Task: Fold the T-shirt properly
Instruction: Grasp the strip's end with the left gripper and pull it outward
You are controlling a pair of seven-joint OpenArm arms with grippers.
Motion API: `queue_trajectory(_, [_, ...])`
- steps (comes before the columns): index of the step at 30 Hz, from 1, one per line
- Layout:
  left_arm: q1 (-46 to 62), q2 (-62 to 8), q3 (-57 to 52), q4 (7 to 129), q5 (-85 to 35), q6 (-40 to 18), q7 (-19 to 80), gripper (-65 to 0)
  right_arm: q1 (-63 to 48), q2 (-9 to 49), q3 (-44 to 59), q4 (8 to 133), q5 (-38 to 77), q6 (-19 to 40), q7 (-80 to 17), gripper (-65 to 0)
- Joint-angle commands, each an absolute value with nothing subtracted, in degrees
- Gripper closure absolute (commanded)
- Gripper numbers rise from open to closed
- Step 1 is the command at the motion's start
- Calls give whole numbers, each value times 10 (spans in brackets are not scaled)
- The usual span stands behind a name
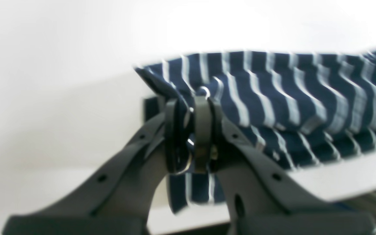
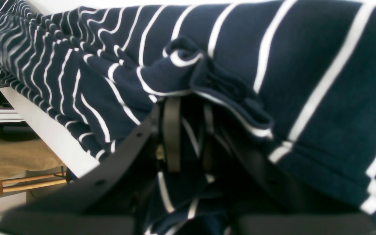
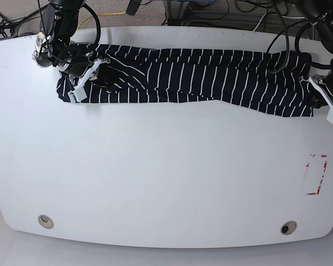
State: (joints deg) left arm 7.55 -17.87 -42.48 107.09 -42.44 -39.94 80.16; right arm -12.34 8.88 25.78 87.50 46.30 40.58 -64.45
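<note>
Shirt (image 3: pixel 183 77) lies across far half of tabletop (image 3: pixel 155 177) as a long narrow band, folded lengthwise. Long axis runs side to side in base view, far edge near tabletop's back rim; stripes run across the band. Band sags a bit toward the near side at its right end in that view.

Left hand (image 3: pixel 321 91) sits at the band's right end in base view, right by tabletop's edge. Wrist view: left hand (image 1: pixel 191 130) has its fingers (image 1: pixel 202 130) pinched together on shirt (image 1: pixel 273 98) at a corner/edge; a strip of cloth hangs below the pinch, rest of fabric stretches away to the right over the white top. View is blurred, fine detail lost.

Right hand (image 3: pixel 91 72) is at the other end, on top of the band, w/ bunched fabric around it. Wrist view: right hand (image 2: pixel 188 130) is clamped on a gathered fold of shirt (image 2: pixel 305 65); cloth drapes over & between the fingers (image 2: pixel 171 130), hiding the far one mostly.

Both ends held, middle resting flat on tabletop.
</note>
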Motion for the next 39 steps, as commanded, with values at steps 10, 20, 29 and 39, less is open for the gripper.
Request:
queue_trajectory(10, [179,-218,-473,1078,-522,-400,800,-53,-124,94,258,874,424,400,-662,-87])
queue_trajectory(20, [216,-233,-493,1057,-521,-400,800,-78,-124,93,258,874,424,400,-662,-87])
queue_trajectory(29, [186,-233,-531,1054,-524,-400,800,-451,-124,93,258,874,424,400,-662,-87])
queue_trajectory(39, [142,-233,-538,994,-462,-400,800,-499,-127,93,258,874,426,400,-662,-87])
